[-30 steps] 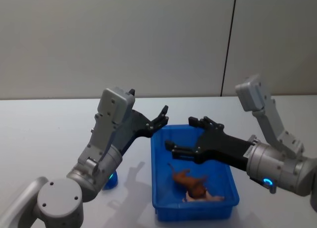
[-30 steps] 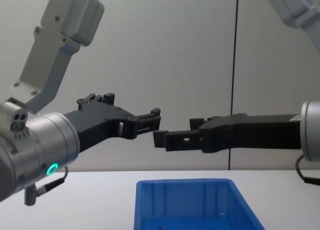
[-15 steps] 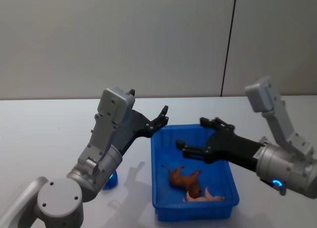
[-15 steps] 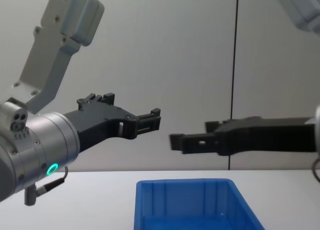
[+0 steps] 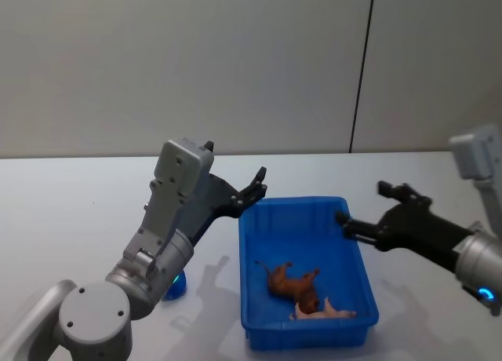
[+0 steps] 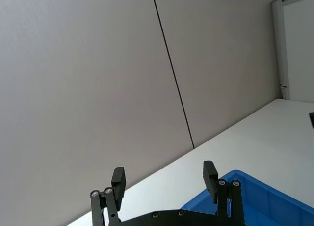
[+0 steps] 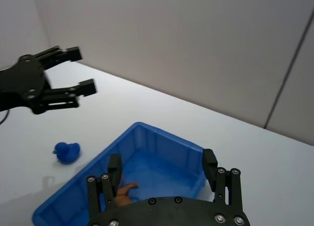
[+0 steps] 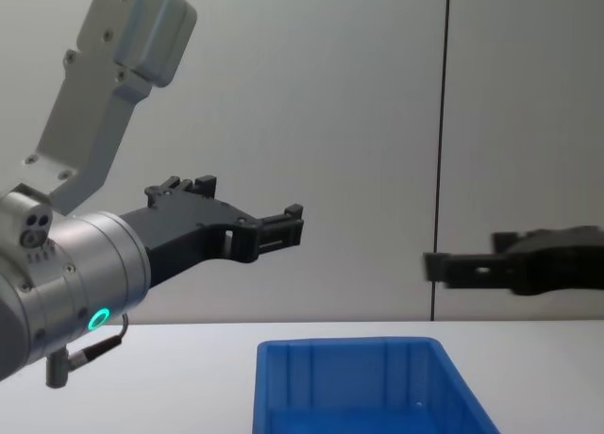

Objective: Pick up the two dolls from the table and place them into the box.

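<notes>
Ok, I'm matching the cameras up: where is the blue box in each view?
Head view: the box sits right of centre.
Chest view: bottom centre.
Left wrist view: beyond the left gripper, at.
Right wrist view: ahead of the right gripper, at.
Shared landmark: the dark wall seam.

My left tool (image 5: pixel 256 185), right tool (image 5: pixel 363 204) hover spread near box (image 5: pixel 245 290) rim; brown doll (image 5: pixel 294 281) inside; blue doll (image 5: pixel 176 285) on desk (image 5: pixel 63 212).

Plain grey wall (image 5: pixel 196 63), one dark vertical seam (image 5: pixel 362 71).
</notes>
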### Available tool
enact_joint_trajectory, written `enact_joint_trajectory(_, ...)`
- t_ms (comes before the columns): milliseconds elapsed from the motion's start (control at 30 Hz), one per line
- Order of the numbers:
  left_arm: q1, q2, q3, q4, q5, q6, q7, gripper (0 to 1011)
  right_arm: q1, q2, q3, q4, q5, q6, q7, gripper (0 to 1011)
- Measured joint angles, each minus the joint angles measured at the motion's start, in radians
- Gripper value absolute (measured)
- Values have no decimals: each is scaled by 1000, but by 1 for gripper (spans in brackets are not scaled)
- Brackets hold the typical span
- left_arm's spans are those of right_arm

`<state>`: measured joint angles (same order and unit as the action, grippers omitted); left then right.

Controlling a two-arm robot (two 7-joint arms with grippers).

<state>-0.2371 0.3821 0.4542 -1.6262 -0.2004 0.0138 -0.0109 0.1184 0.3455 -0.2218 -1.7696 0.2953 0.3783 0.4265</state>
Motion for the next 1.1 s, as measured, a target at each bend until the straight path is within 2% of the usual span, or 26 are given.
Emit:
enact_joint_trajectory(367,0,0,0,0,0,0,0,1001,-72,43,51,-31,67,-82,-133,1001)
enact_joint_trajectory(533,0,0,0,0,0,0,0,1001,-121,60,77,-52,99,-142,-217,1001)
enact_joint_trajectory(700,0,0,0,0,0,0,0,1001,-155,70,93,-65,120,-185,-268,1001)
enact_joint_trajectory(1000,4,8,-7,-6,-9,1,-14,1001,-195,83,113,-80,142,-233,-324,1001)
enact_joint_trajectory(1100,15,23,-15,-24,-24,18,-15,1001,-202,85,117,-83,147,-242,-336,1001)
